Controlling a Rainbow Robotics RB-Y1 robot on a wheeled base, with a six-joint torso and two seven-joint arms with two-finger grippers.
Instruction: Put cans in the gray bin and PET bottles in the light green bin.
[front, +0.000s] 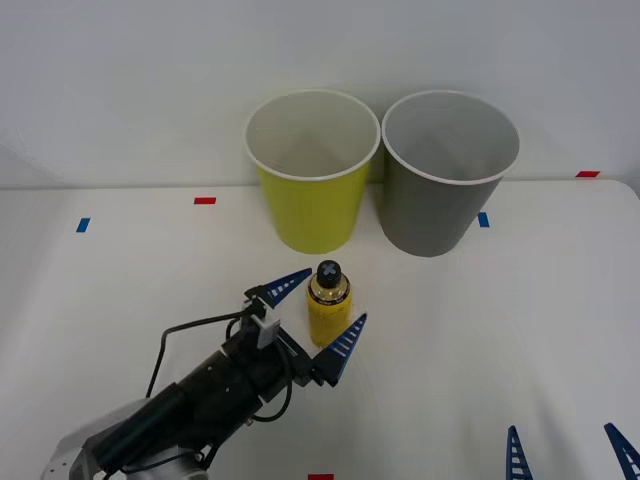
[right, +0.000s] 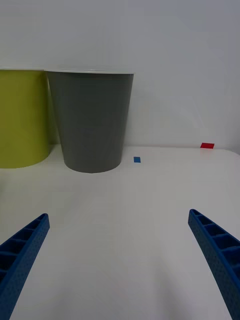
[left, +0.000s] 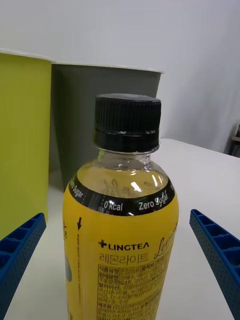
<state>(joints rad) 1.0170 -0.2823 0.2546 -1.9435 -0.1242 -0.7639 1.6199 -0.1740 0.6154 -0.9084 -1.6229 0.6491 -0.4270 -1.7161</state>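
A small PET bottle (front: 328, 301) with a yellow label and black cap stands upright on the white table, in front of the two bins. My left gripper (front: 315, 311) is open around it, one blue finger on each side, not touching. Up close, the bottle (left: 122, 235) stands between the left fingers (left: 20, 250). The light green bin (front: 312, 172) stands at the back, and the gray bin (front: 447, 175) is beside it on the right. My right gripper (front: 567, 452) waits open at the table's near right edge, facing the gray bin (right: 92, 122).
Small red and blue tape marks dot the white table (front: 500, 330), such as a blue one (right: 137, 159) by the gray bin. A white wall rises right behind the bins. The light green bin (right: 22, 120) shows at the edge of the right wrist view.
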